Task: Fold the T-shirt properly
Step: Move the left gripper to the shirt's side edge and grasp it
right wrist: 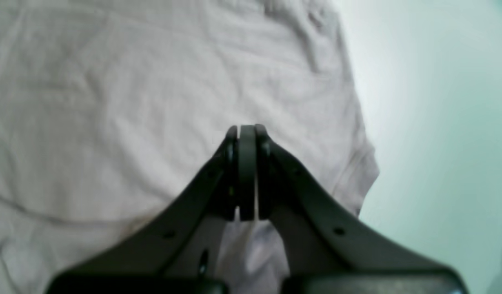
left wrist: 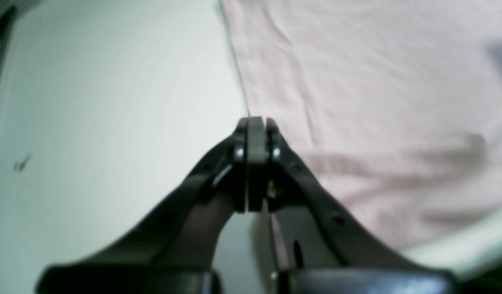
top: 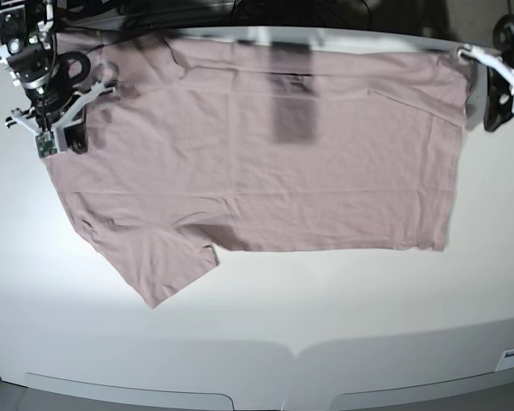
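T-shirt (top: pixel 265 163): mauve, flat on white table (top: pixel 265 342), back side folded over, one sleeve toward front edge. Left pincer (left wrist: pixel 255 122): jaws closed, empty, over shirt's side edge; right pincer (right wrist: pixel 245 130): jaws closed, empty, above the fabric.

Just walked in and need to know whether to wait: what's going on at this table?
A two-armed robot is folding a pink T-shirt, which lies flat on the white table, one sleeve sticking out toward the front. Its back side is already folded over toward the middle. The right gripper is shut above the shirt near its sleeve end; the left gripper is shut over the shirt's edge at the other end. Neither visibly holds fabric.
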You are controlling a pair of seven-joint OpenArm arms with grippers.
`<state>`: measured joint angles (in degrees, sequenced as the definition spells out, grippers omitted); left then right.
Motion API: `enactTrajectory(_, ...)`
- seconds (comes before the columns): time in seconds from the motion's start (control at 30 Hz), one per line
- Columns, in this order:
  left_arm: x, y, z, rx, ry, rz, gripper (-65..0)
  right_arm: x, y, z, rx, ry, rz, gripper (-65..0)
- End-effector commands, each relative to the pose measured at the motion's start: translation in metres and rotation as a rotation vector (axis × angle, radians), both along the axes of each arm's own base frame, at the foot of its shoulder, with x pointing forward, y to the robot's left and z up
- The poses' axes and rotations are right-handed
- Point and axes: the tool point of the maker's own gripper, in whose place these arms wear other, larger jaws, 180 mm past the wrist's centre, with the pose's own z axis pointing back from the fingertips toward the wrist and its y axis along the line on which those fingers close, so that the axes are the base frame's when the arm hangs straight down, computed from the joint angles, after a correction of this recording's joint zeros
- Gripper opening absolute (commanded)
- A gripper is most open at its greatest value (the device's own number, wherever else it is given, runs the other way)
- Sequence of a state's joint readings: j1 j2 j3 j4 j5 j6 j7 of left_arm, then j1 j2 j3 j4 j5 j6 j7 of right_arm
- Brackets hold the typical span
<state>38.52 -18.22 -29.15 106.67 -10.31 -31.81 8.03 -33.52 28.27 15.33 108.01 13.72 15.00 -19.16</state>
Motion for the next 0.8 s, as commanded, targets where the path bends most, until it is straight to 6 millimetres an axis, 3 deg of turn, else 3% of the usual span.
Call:
enactTrajectory(0.0, 0.010, 0.005, 0.009, 0.003, -0.040, 0.006, -65.0, 0.012, 0.000, 0.016, -0.004, -0.062, 0.011, -65.0)
enactTrajectory(0.23, 0.068, 0.023, 0.002, -0.058, -0.105, 0.039, -65.0, 0.037, -0.001, 0.033, -0.006, -0.130, 0.007, -65.0)
enactTrajectory(0.27, 0.076, 0.023, -0.003, -0.074, -0.092, 0.033, -62.3, 0.039, -0.001, 0.034, -0.007, -0.129, 0.006, -65.0)
enactTrajectory(0.3, 0.085, 0.026, -0.009, -0.088, -0.074, 0.036, -55.1, 0.040, -0.001, 0.034, -0.007, -0.128, 0.009, -65.0)
enactTrajectory(0.37, 0.102, 0.035, -0.020, -0.133, -0.038, 0.061, -42.7, 0.041, 0.004, 0.034, -0.003, -0.122, 0.040, -56.3)
enactTrajectory(0.4, 0.111, 0.039, -0.023, -0.174, -0.029, 0.075, -40.5, 0.041, 0.008, 0.033, 0.001, -0.117, 0.061, -51.1)
enactTrajectory(0.47, 0.129, 0.051, -0.030, -0.227, -0.006, 0.106, -40.3, 0.040, 0.011, 0.032, 0.003, -0.109, 0.083, -44.2)
enactTrajectory(0.6, 0.164, 0.066, -0.048, -0.291, 0.100, 0.137, -40.3, 0.037, 0.010, 0.028, -0.002, -0.082, 0.080, -42.7)
enactTrajectory(0.77, 0.197, 0.045, -0.070, -0.355, 0.268, 0.096, -40.5, 0.036, 0.009, 0.026, -0.005, -0.067, 0.076, -42.7)
